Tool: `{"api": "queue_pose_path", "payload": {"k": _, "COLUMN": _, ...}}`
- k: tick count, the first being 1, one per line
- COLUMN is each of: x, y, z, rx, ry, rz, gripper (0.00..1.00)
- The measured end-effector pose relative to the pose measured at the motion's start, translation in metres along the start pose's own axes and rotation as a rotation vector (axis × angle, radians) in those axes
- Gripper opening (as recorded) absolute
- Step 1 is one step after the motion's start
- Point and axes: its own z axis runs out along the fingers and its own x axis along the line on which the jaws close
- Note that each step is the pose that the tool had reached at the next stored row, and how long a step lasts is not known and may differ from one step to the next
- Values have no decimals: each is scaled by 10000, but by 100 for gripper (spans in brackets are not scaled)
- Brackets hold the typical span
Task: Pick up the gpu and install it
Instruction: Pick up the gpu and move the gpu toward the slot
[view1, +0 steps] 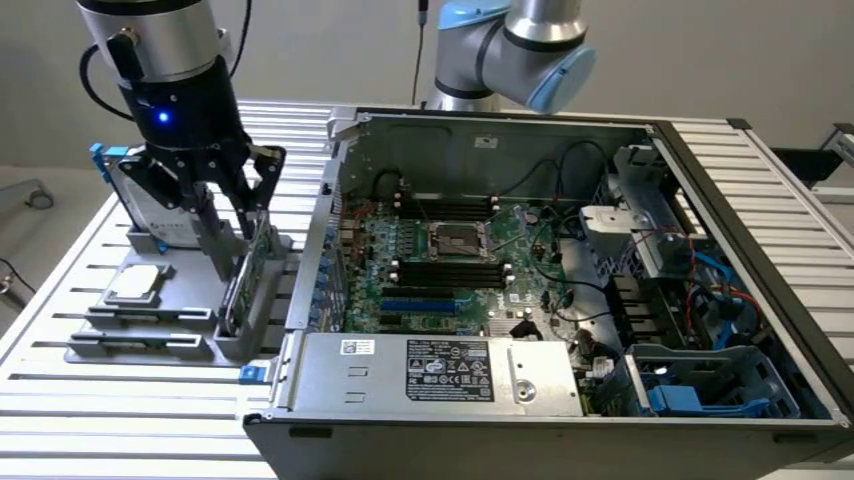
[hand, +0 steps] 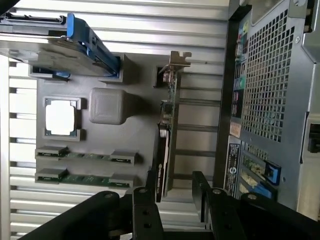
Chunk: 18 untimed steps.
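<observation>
The gpu (view1: 248, 288) stands on edge in a slot of the grey holder (view1: 140, 340), at the exterior view's left of the open computer case (view1: 441, 375). In the wrist view the gpu (hand: 168, 120) shows its green board, black cover and silver end bracket. My gripper (view1: 238, 250) hangs directly over the card, open, with one finger on each side of its upper edge. The two black fingers (hand: 145, 205) flank the near end of the card in the wrist view, and nothing is gripped between them at my gripper (hand: 172, 195).
The holder also carries a silver hard drive with a blue frame (view1: 134, 185), a square processor chip (view1: 138, 283) and two memory sticks (hand: 85, 156). The case's motherboard (view1: 441, 255) lies exposed, with cables and a drive cage at the exterior view's right. The slatted table (view1: 120, 410) surrounds everything.
</observation>
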Motion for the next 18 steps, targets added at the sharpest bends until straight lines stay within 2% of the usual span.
{"api": "queue_pose_path", "payload": {"k": 8, "x": 2, "y": 18, "z": 146, "rx": -1, "ry": -1, "rz": -5, "gripper": 42}}
{"api": "queue_pose_path", "payload": {"k": 18, "x": 63, "y": 117, "z": 328, "rx": 0, "ry": 0, "rz": -5, "gripper": 42}}
